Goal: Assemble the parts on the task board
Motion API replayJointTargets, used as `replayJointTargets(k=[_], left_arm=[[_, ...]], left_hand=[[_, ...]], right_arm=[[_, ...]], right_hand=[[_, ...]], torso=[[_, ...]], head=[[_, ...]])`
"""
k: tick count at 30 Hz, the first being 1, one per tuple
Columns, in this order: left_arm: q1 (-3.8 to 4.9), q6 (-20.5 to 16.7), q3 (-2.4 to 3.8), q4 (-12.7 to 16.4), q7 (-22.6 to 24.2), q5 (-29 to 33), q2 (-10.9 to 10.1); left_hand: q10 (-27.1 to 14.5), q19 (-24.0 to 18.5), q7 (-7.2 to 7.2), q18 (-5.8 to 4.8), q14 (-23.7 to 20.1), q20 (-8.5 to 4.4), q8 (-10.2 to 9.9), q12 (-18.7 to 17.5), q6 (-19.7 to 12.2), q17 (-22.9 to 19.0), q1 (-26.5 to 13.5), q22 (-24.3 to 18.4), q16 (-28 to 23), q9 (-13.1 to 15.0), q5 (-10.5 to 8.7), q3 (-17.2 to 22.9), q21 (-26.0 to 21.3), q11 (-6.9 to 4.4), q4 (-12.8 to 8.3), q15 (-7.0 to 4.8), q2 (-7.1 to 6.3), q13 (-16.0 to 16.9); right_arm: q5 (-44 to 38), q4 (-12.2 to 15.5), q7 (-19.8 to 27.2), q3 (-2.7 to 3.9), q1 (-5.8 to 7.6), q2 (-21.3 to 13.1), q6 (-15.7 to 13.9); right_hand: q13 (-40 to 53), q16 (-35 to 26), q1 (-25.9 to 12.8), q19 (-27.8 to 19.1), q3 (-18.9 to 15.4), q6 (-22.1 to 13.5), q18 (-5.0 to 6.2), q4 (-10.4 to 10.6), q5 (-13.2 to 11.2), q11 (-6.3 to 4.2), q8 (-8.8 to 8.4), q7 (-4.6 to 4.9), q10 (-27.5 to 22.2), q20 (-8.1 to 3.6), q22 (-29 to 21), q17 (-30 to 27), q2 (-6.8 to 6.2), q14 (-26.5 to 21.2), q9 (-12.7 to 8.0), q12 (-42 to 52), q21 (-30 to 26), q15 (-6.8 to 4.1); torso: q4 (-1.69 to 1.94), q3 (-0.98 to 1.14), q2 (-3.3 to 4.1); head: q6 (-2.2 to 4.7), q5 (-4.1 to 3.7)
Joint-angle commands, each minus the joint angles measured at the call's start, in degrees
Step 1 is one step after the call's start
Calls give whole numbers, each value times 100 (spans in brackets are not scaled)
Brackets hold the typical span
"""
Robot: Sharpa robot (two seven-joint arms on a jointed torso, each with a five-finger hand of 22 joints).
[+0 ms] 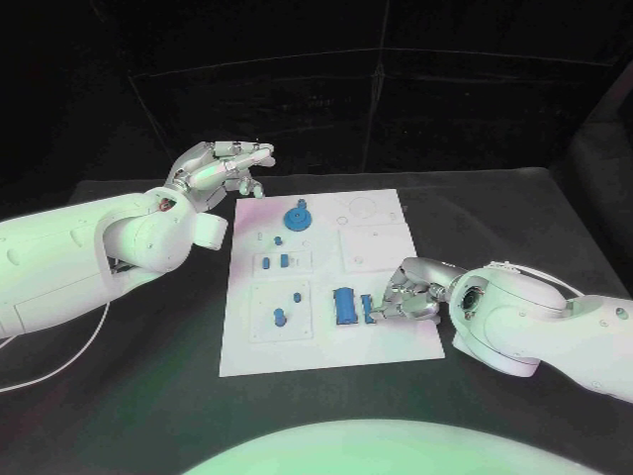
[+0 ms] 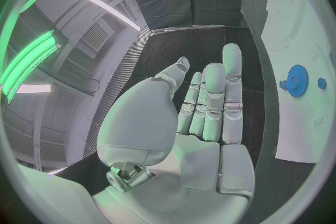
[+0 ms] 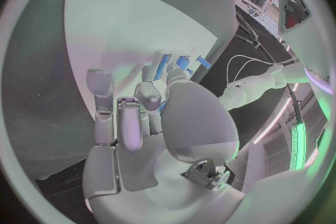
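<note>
The right hand [image 1: 409, 290] hovers over the near right part of the task board [image 1: 381, 341], fingers curled toward a small blue piece at its fingertips; whether it actually pinches that piece I cannot tell, since the wrist view hides the contact behind the thumb [image 3: 189, 117]. Just beside the fingertips, toward the board's middle, stands the tall blue block [image 1: 344, 304], its long axis running away from the robot, near to far. The next move probably turns on this: the small piece lies between hand and block, so it has to travel a short way sideways toward the block. The right hand is far the nearer one.

The left hand [image 1: 220, 168] hovers off the board's far left corner, fingers straight and lightly spread, palm bare, holding nothing. Nearest to it is the blue gear [image 1: 300, 216], at the far end of the board; several smaller blue parts [image 1: 280, 262] sit in the left column.

The board lies flat on the black table [image 1: 145, 396], with free room on every side
</note>
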Motion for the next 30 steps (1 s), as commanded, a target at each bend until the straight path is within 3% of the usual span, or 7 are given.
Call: replayJointTargets(k=[1,6,10,14,17,21,30], left_arm=[[7,45,3,-35,53,14,6],[6,35,2,-144,100,110,41],[1,-3,-4,-310,152,194,100],[-5,-8,-53,-535,214,268,177],[-10,-11,-74,-772,286,363,264],[-60,-58,-83,-1128,381,517,420],[-128,-215,-84,-1637,500,658,673]], left_hand=[[-28,27,12,74,-47,19,15,18,-35,-61,8,-10,-10,8,7,-51,-24,3,-7,22,38,-10],[-55,-120,2,75,-235,30,49,71,-36,-171,25,-86,-163,12,7,-121,-163,2,1,31,44,-15],[-100,-548,6,77,-674,70,113,47,8,-486,81,-333,-749,15,7,-170,-585,26,5,85,93,-74],[-63,-1175,3,36,-1206,192,165,-83,86,-1029,131,-741,-1859,11,9,-171,-1238,69,25,198,148,-158],[-32,-1628,0,-13,-1568,342,121,-267,79,-1440,154,-1085,-2787,-5,9,-155,-1746,136,45,373,155,-172],[-133,-2381,42,-89,-1927,584,-34,-634,-40,-1867,179,-1568,-3761,-17,12,-179,-2462,258,52,648,136,-176],[-203,-2800,18,64,-1977,900,-245,-1113,-127,-2214,207,-2029,-4640,-9,3,-313,-2969,399,43,815,155,-166]], right_arm=[[1597,-193,1674,6,66,-38,-555],[3648,-841,3266,8,260,55,-773],[4997,-1577,4224,10,404,275,-723],[5971,-2365,4892,21,471,610,-514],[6311,-2959,5240,103,492,918,-350],[6512,-3654,5534,167,502,1320,-137],[6639,-4512,5748,200,506,1812,116]], right_hand=[[-320,-204,273,-223,-17,-162,73,-91,171,72,-100,78,-224,52,-435,326,52,363,-35,-379,-288,76],[-1814,-1286,1012,-874,210,-379,247,-503,316,161,-250,185,-1229,131,-1576,-1196,231,-72,-100,-2174,-1186,156],[-2648,-3771,1538,-1419,566,-555,213,-769,81,357,-461,384,-1813,277,-1951,-3855,279,-1191,-254,-3237,-1883,336],[-3813,-5253,1782,-2154,989,-601,136,-854,-143,634,-705,627,-2045,503,-2377,-4646,172,-1852,-476,-4391,-2690,638],[-4408,-6338,1979,-2698,1438,-522,5,-958,-319,731,-825,647,-1940,701,-2635,-5299,134,-2501,-608,-4802,-3201,831],[-5302,-7296,1667,-2852,2112,-443,49,-992,-394,829,-1071,684,-1688,930,-2952,-6095,-114,-2409,-897,-5305,-3729,1044],[-6059,-7836,1090,-2487,2593,-341,261,-1180,-389,852,-1100,725,-1408,1148,-3413,-6718,-298,-1881,-1276,-5638,-4378,1074]], torso=[[2,-8,-46],[7,-28,-139],[-8,-52,-242],[-54,-85,-352],[-81,-88,-373],[-107,-78,-422],[-67,-52,-428]], head=[[99,-61],[249,-106],[399,-146],[626,-173],[875,-165],[1046,-160],[1251,-103]])
